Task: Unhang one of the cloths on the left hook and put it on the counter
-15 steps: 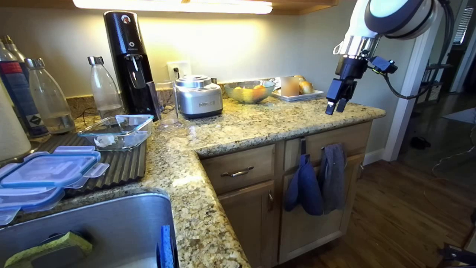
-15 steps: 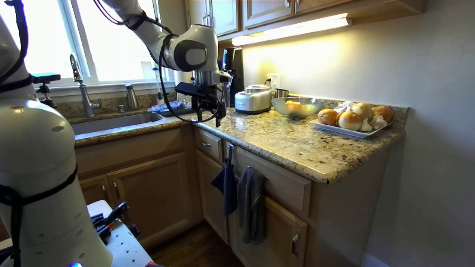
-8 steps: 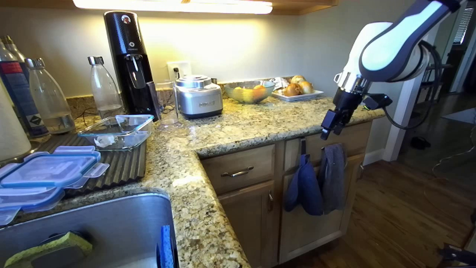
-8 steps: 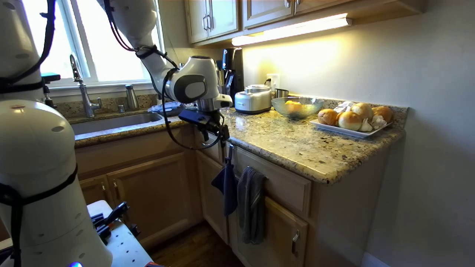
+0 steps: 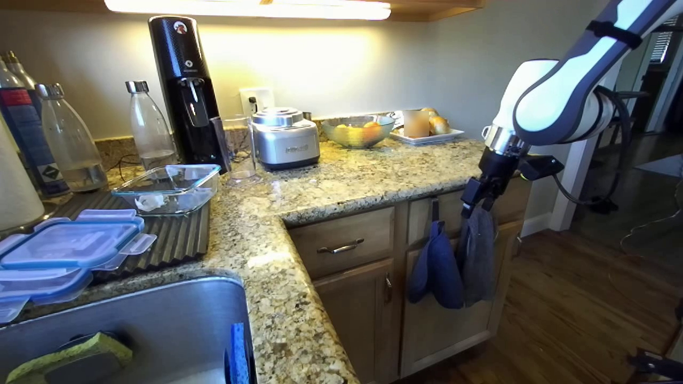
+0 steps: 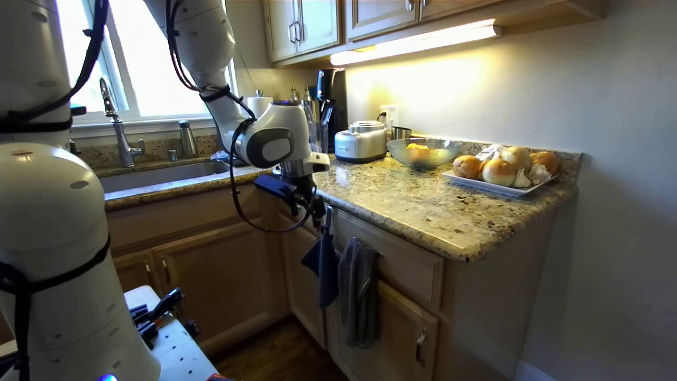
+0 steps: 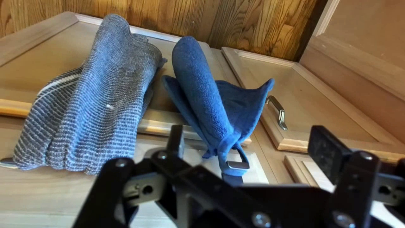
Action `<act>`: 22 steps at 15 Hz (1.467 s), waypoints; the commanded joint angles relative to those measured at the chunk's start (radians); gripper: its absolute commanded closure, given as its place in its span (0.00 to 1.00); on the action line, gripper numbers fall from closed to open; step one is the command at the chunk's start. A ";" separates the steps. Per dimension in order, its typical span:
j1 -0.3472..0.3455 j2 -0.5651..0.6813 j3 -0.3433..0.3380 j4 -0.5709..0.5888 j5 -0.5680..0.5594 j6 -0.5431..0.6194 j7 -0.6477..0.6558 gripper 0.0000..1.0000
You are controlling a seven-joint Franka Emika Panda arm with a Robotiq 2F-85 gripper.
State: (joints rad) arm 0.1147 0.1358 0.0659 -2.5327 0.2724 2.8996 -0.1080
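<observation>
Nearest in the wrist view, the gripper (image 7: pixel 248 141) holds nothing, jaws spread wide, probably to take the blue cloth (image 7: pixel 204 91) just beyond; in both exterior views that cloth is left of the grey towel (image 7: pixel 104 104). It hangs by its loop (image 7: pixel 222 154) on the hook (image 5: pixel 435 209), so likely needs a lift, not a straight pull. Higher up, in the exterior views, sits the counter (image 6: pixel 381 194), the intended drop spot.

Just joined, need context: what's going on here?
A robot arm hovers near a blue cloth, apparently to move it onto the counter. Its fingers are open and hold nothing. The cloth hangs on its hook, next to a grey towel, not yet lifted off.
</observation>
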 commanded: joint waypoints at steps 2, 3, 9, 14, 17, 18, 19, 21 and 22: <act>-0.028 0.000 0.026 0.000 -0.017 -0.001 0.019 0.00; -0.028 0.000 0.025 0.000 -0.017 -0.001 0.020 0.00; -0.073 0.114 0.114 -0.004 0.063 0.122 -0.036 0.00; -0.139 0.214 0.188 -0.018 -0.007 0.317 0.012 0.00; -0.146 0.253 0.175 -0.022 -0.072 0.389 0.053 0.00; -0.121 0.245 0.156 -0.003 -0.090 0.336 0.071 0.00; -0.122 0.256 0.152 -0.002 -0.101 0.350 0.075 0.00; -0.126 0.265 0.152 -0.002 -0.109 0.357 0.075 0.00; -0.127 0.265 0.152 -0.002 -0.109 0.357 0.075 0.00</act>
State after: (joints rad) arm -0.0150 0.4013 0.2310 -2.5332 0.2265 3.2577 -0.0902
